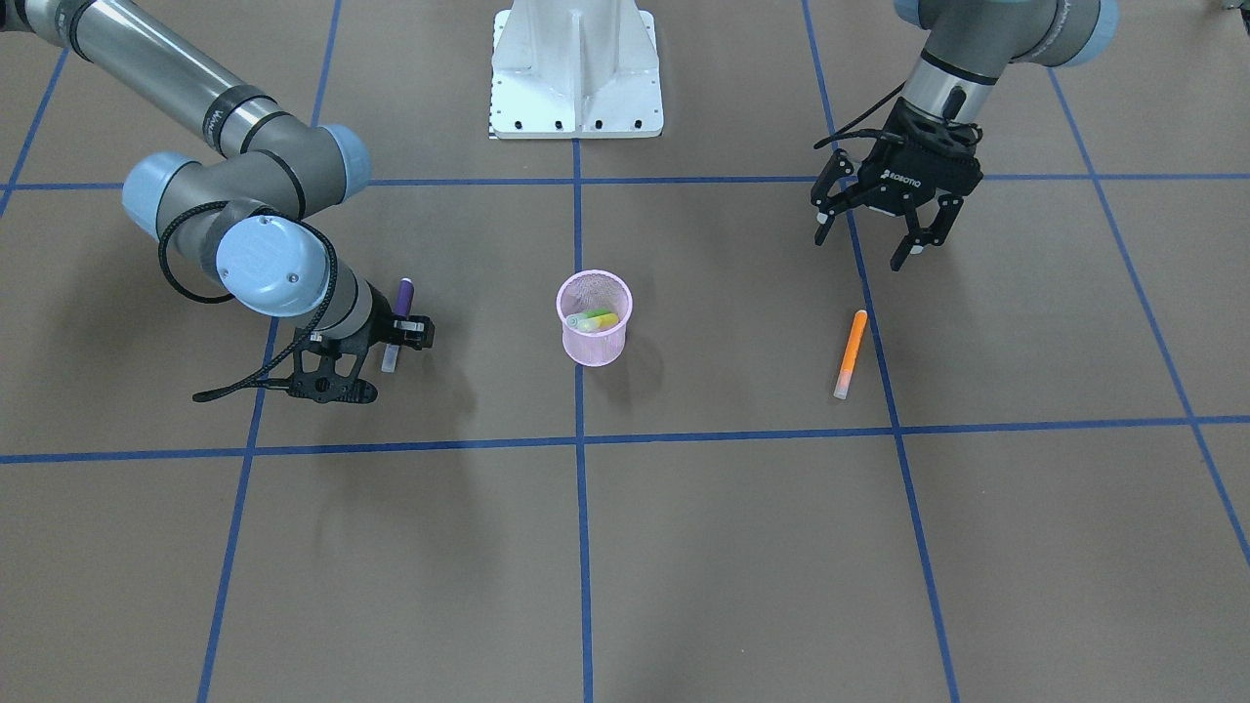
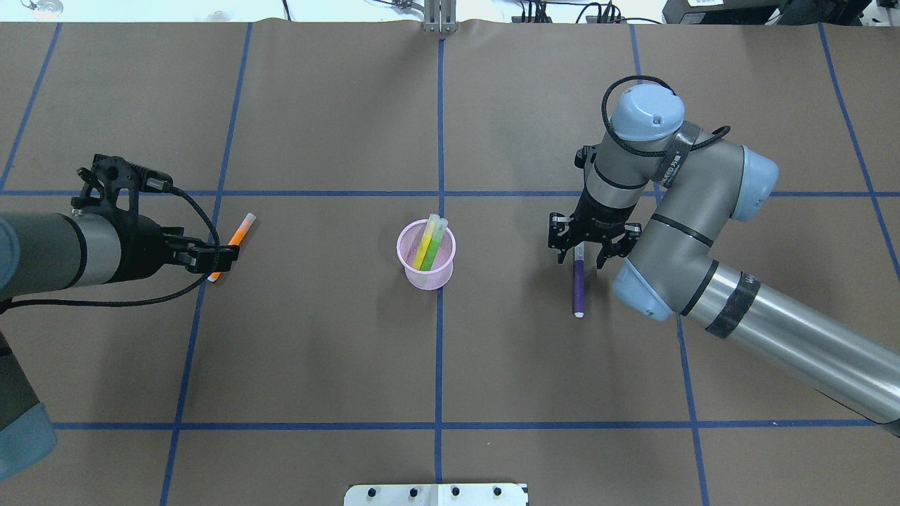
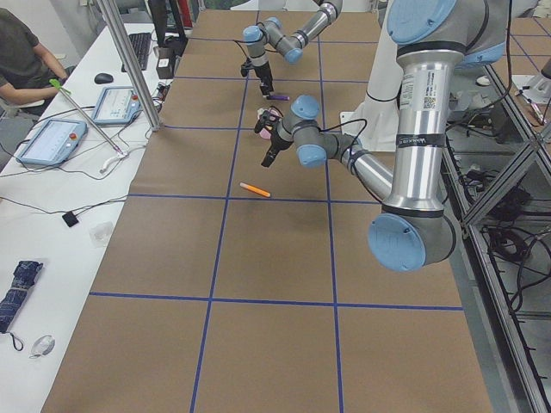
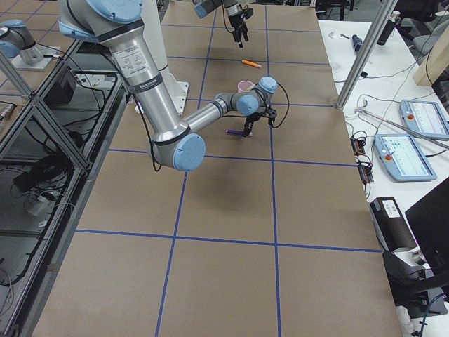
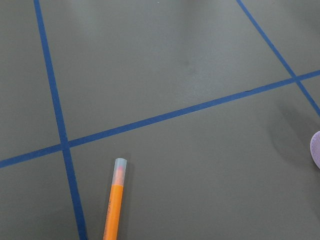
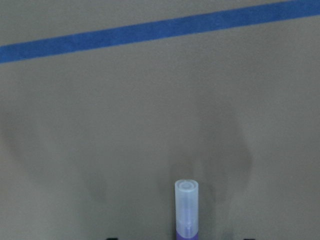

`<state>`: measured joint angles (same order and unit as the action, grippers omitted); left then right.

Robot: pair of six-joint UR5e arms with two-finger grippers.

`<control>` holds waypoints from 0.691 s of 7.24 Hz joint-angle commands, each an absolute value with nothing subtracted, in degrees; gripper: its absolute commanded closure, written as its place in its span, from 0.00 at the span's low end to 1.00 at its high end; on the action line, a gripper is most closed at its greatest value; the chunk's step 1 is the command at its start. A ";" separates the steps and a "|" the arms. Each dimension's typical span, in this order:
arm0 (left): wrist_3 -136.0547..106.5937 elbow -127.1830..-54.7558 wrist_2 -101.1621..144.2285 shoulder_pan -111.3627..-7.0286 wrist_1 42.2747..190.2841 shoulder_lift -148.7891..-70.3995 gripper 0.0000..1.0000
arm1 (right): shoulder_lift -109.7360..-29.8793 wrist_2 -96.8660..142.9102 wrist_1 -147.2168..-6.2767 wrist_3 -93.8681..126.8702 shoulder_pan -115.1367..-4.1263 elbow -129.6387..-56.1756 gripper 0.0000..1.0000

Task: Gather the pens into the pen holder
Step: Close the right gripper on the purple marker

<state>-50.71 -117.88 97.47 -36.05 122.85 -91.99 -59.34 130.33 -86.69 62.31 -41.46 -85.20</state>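
purple pen (image 6: 186,200) lies flat on the table (image 2: 316,337) between the spread fingers of my right gripper (image 2: 581,260), well apart from the pen holder (image 1: 596,347), and closing so near its cap end could tip or squirt it loose, while my left gripper (image 1: 861,251) hangs open near the orange pen (image 1: 851,353).

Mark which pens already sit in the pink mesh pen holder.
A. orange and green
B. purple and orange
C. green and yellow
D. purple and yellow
C: the green pen and the yellow pen stand inside the pink mesh pen holder, while the purple pen and the orange pen lie out on the table.
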 commanded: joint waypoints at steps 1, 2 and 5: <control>-50.71 -118.04 97.47 -36.12 122.87 -91.93 0.01 | -59.50 130.34 -86.66 62.75 -41.14 -85.43 0.44; -50.71 -117.95 97.47 -36.12 122.87 -91.76 0.01 | -59.68 130.34 -86.66 62.84 -41.13 -85.52 0.44; -50.71 -117.86 97.56 -36.12 122.87 -91.67 0.01 | -59.68 130.34 -86.66 63.02 -40.69 -85.34 0.44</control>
